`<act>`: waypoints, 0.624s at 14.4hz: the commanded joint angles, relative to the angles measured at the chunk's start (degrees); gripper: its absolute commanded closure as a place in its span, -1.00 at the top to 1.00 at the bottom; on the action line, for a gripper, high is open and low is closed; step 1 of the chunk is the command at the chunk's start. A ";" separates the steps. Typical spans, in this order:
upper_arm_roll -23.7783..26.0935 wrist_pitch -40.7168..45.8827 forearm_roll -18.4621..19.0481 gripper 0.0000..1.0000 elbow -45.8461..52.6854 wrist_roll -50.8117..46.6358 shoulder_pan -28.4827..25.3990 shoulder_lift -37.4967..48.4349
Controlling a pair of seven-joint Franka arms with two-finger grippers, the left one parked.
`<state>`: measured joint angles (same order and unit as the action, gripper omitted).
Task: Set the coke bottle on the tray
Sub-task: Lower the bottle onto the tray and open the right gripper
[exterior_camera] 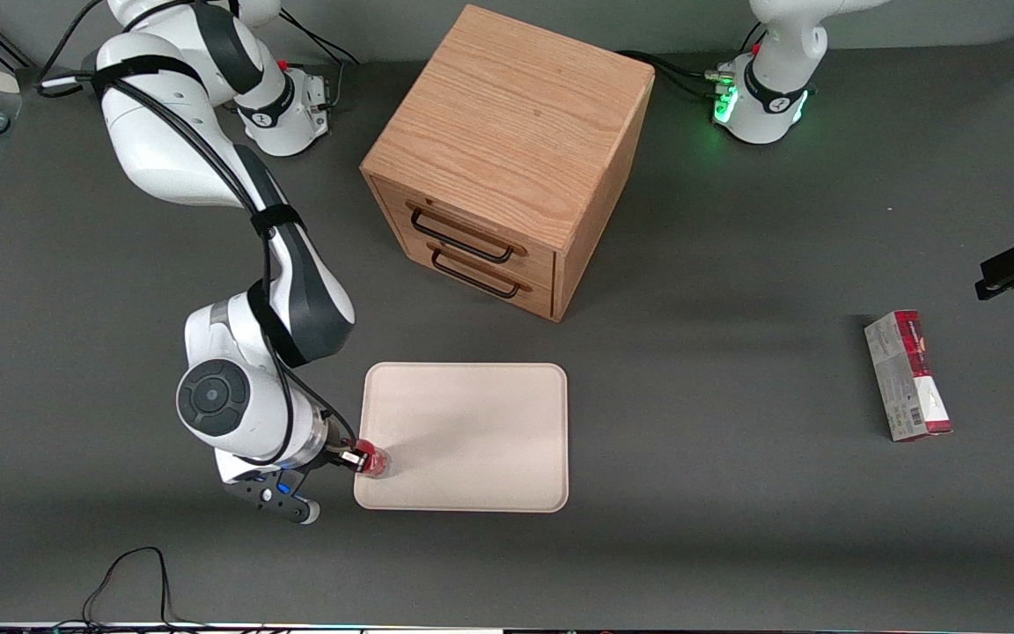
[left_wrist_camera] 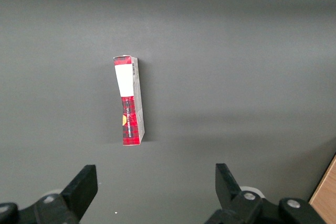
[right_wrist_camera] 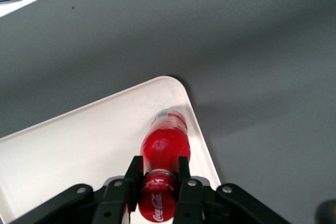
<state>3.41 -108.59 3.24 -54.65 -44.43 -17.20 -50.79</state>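
The coke bottle (right_wrist_camera: 165,145) has a red cap, a red label and a clear base. My right gripper (right_wrist_camera: 158,170) is shut on its cap. The bottle hangs over the corner of the cream tray (right_wrist_camera: 79,140) nearest the front camera, at the working arm's end. In the front view the bottle (exterior_camera: 374,460) is at that corner of the tray (exterior_camera: 472,423), with my gripper (exterior_camera: 359,458) beside it. I cannot tell whether the bottle's base touches the tray.
A wooden two-drawer cabinet (exterior_camera: 507,158) stands farther from the front camera than the tray. A red-and-grey carton (exterior_camera: 907,374) lies toward the parked arm's end of the table; it also shows in the left wrist view (left_wrist_camera: 128,100). A black cable (exterior_camera: 128,581) lies near the table's front edge.
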 commanded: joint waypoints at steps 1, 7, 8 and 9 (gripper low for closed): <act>-0.51 -1.18 1.86 -1.00 1.30 -5.31 -1.34 -0.89; -0.51 -1.44 2.38 1.00 1.30 -5.41 -1.52 -1.15; -0.51 -1.62 2.56 1.00 1.30 -5.58 -1.52 -1.15; -0.51 -1.62 2.57 1.00 1.30 -5.58 -1.52 -1.15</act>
<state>3.39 -109.99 4.57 -54.66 -48.25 -18.09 -51.57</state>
